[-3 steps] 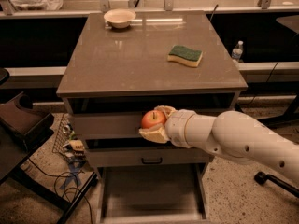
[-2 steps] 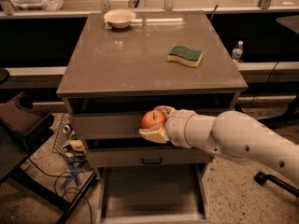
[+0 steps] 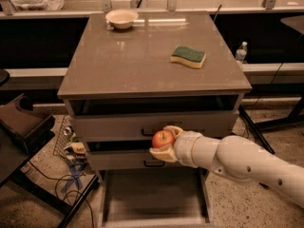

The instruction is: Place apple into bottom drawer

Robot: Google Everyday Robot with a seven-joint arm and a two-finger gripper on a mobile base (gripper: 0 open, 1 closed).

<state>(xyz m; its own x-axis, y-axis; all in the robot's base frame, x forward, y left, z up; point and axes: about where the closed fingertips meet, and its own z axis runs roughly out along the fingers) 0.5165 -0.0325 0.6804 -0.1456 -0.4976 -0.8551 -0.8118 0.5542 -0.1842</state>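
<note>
Camera view: pincer (image 3: 164, 141) clasps apple (image 3: 163, 138); mid-cabinet (image 3: 142, 65)

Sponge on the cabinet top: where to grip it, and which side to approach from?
Grip the sponge across its narrow waist, coming straight down from above: it lies flat, green side up, on the cabinet top, free on all sides. The claw is busy, shut on the apple in front of the drawer fronts, higher than the open bottom drawer.

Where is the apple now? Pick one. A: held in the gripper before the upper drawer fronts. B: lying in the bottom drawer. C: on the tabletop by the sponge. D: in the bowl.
A: the gripper holds the apple in front of the drawer fronts, above the open bottom drawer.
</note>
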